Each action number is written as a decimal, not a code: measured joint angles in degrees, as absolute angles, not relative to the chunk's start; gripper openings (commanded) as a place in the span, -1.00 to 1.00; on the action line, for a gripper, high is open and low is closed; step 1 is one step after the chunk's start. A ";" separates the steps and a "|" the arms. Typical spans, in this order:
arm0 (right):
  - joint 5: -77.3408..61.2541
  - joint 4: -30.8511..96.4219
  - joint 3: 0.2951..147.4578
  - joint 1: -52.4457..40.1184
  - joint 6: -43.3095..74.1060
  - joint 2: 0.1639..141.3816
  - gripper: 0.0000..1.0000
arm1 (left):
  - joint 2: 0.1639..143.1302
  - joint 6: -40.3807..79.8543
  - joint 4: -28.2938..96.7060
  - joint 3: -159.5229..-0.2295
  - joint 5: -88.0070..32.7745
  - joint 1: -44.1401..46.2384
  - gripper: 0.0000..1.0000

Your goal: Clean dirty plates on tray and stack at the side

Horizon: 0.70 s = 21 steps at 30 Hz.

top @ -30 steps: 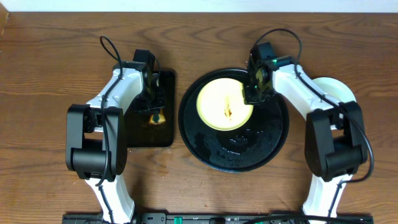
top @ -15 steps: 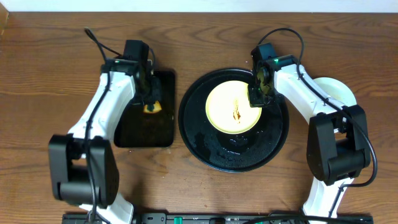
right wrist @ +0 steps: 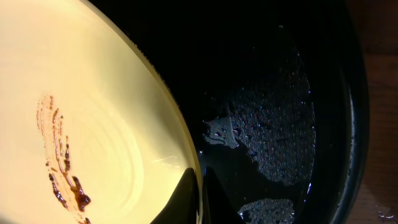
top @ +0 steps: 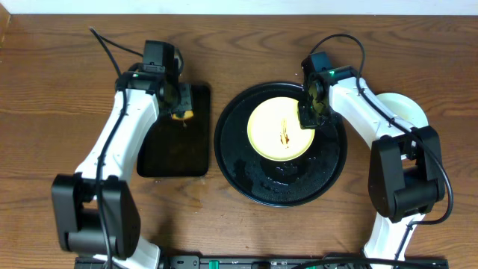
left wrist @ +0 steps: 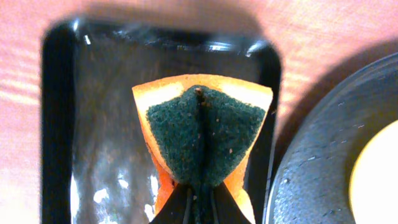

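Observation:
A pale yellow plate (top: pixel 278 128) with a brown smear (right wrist: pixel 59 163) in its centre lies in the large round black tray (top: pixel 246 168). My right gripper (top: pixel 308 113) is shut on the plate's right rim, one finger inside the rim and one outside (right wrist: pixel 200 194). My left gripper (top: pixel 179 110) is shut on an orange sponge with a green scouring face (left wrist: pixel 202 127) and holds it over the rectangular black tray (top: pixel 168 153). A pale plate or plates (top: pixel 403 110) lie on the table at the right, partly hidden by my right arm.
The round tray's floor (right wrist: pixel 280 93) is wet with water drops. The rectangular tray (left wrist: pixel 62 124) is also wet and lies close to the round tray's left rim (left wrist: pixel 311 168). Brown wooden table (top: pixel 60 60) surrounds both trays.
My left arm has lifted the sponge and carried it toward the far end of the rectangular tray. The yellow plate shifted slightly right in my right gripper, then stayed still.

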<state>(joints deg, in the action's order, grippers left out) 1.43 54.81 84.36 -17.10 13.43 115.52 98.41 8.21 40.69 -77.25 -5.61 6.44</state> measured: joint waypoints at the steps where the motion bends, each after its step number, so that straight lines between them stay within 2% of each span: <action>1: 1.45 54.81 84.36 -17.10 13.43 115.52 -0.98 | 97.34 7.42 40.12 -77.25 -5.61 6.44 -0.85; 11: 1.56 54.81 84.36 -17.10 13.43 115.52 -0.98 | 85.19 3.79 36.56 -77.25 -4.27 6.44 -0.85; 21: 1.58 54.63 84.36 -17.10 13.43 115.52 -0.98 | 80.14 2.94 33.28 -77.25 -1.08 6.44 -0.85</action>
